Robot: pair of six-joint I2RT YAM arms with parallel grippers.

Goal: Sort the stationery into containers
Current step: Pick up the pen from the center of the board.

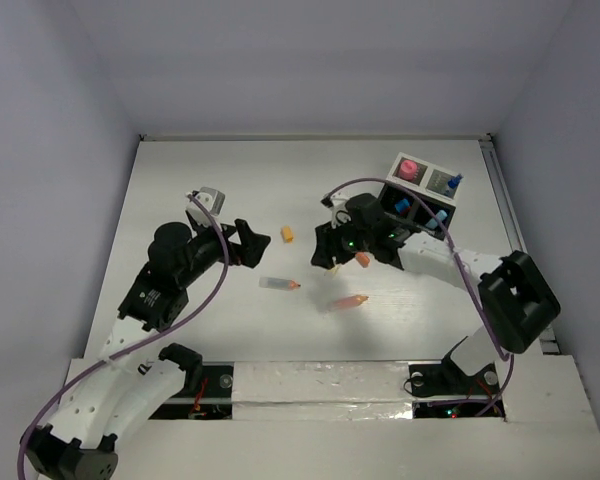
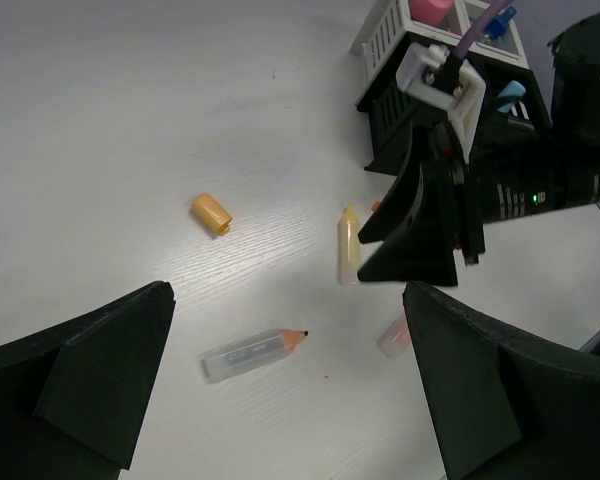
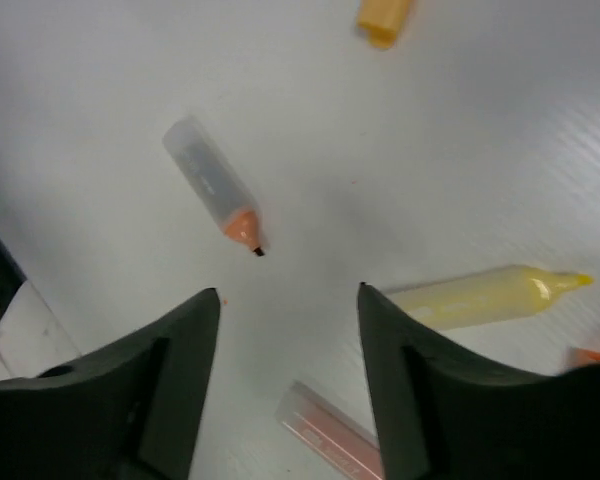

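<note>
- Right gripper (image 3: 288, 295): jaws apart, nothing between them, low over bare table (image 1: 180, 180) near its middle. Left gripper (image 2: 288, 295): spread wide, also empty, hovering left of centre.
- Stationery not yet sorted lies mid-table: yellow highlighter (image 3: 480, 297), clear orange-tipped stick (image 1: 279, 284), clear pinkish stick (image 1: 349, 301) and short orange piece (image 1: 287, 235). The divided box (image 2: 382, 38) sits near the far right corner w/ a pink round piece (image 1: 410, 168) and blue bits inside.
- Risk: the highlighter lies just outside the right gripper's finger, not between the fingers. Close now and you prob. pinch air, or knock it into a roll.
- Risk: the sticks are round, so an off-centre pinch may squirt one out.
- Risk: the two grippers are near each other, so reaching w/ both for the same pieces invites a clash.
- Hidden: from above, the right gripper covers most of the highlighter.
- Hidden: an orange bit (image 3: 595, 355) is cut off at the wrist view's right edge.
- Hidden: the right arm blocks part of the box, so can't tell which compartments are free.
</note>
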